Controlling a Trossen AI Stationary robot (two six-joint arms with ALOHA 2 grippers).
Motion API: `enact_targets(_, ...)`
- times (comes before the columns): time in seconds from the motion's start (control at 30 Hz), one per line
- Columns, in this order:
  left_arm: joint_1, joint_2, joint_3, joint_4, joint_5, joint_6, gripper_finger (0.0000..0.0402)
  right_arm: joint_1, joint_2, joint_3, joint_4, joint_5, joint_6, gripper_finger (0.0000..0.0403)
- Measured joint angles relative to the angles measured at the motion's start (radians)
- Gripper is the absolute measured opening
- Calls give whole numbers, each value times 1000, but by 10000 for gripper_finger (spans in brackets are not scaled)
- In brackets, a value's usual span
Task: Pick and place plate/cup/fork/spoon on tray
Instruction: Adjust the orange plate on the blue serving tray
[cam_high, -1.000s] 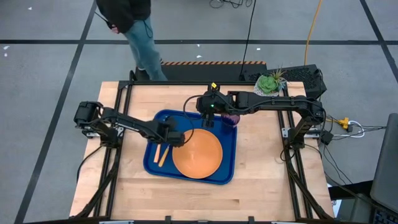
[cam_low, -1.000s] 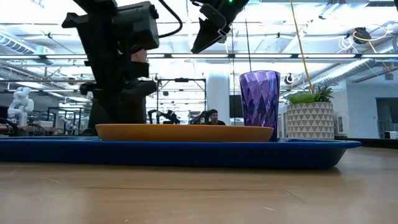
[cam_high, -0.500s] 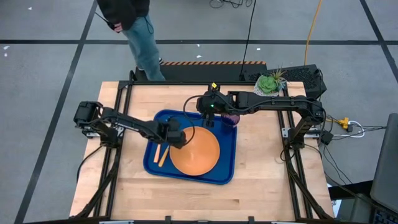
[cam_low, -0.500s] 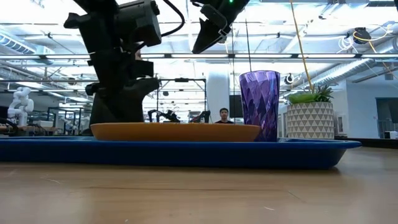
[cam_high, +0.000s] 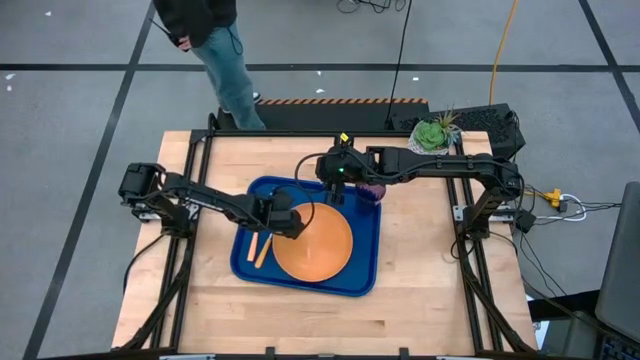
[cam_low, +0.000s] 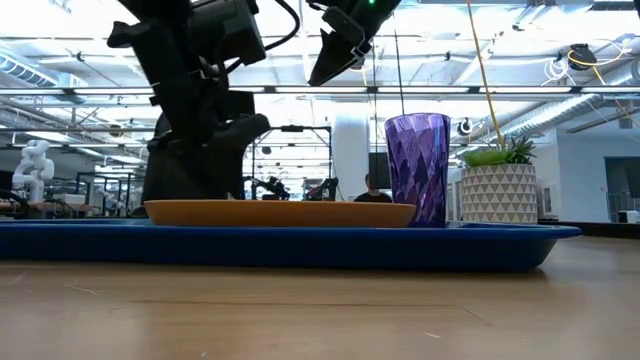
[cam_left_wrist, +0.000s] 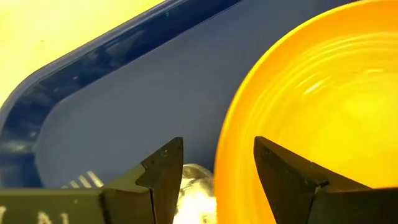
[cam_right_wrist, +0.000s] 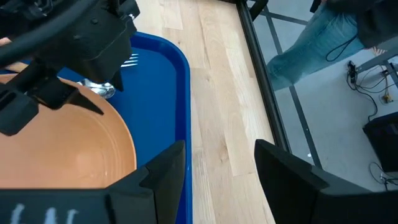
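The orange plate (cam_high: 318, 250) lies flat on the blue tray (cam_high: 366, 282), with the purple cup (cam_high: 372, 190) upright at the tray's far right corner. The fork (cam_high: 253, 245) and spoon (cam_high: 264, 252) lie side by side on the tray, left of the plate. My left gripper (cam_high: 291, 222) is open and low at the plate's left rim (cam_left_wrist: 231, 143). One finger (cam_left_wrist: 165, 171) is over the tray by the spoon's bowl (cam_left_wrist: 194, 186), the other (cam_left_wrist: 283, 171) over the plate. My right gripper (cam_high: 335, 195) is open and empty, high above the tray's far side. My left gripper stands astride the plate's left rim (cam_left_wrist: 229, 155), coming in slanting down from the table's left. One finger is outside the rim and one inside. I cannot tell whether either finger touches the plate, which lies flat on the tray.
A white pot with a green succulent (cam_high: 432, 133) stands at the table's far right corner, behind the cup. A person (cam_high: 215, 45) stands beyond the far edge. Bare wood lies on the near side and to the right of the tray.
The plate has slid a little toward the table's left on the tray and still lies flat. My left arm has tipped and shifted slightly at the plate's left rim. My right arm has kept still.
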Motion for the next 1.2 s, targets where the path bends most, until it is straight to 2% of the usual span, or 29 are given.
enact_targets(0.3, -20, 0, 0, 38, 47, 12, 200, 0, 0, 0, -1, 0, -2, 185)
enact_targets(0.53, -34, 0, 0, -89, 52, -60, 200, 0, 0, 0, 0, 0, -3, 185)
enact_targets(0.77, -34, 1, 0, -95, 144, -130, 200, 0, 0, 0, 0, 0, -3, 185)
enact_targets(0.97, -45, 1, 0, -93, 159, -155, 200, 0, 0, 0, 0, 0, -3, 185)
enact_targets(1.2, -47, 1, 0, -83, 227, -193, 200, 0, 0, 0, 0, 0, -3, 185)
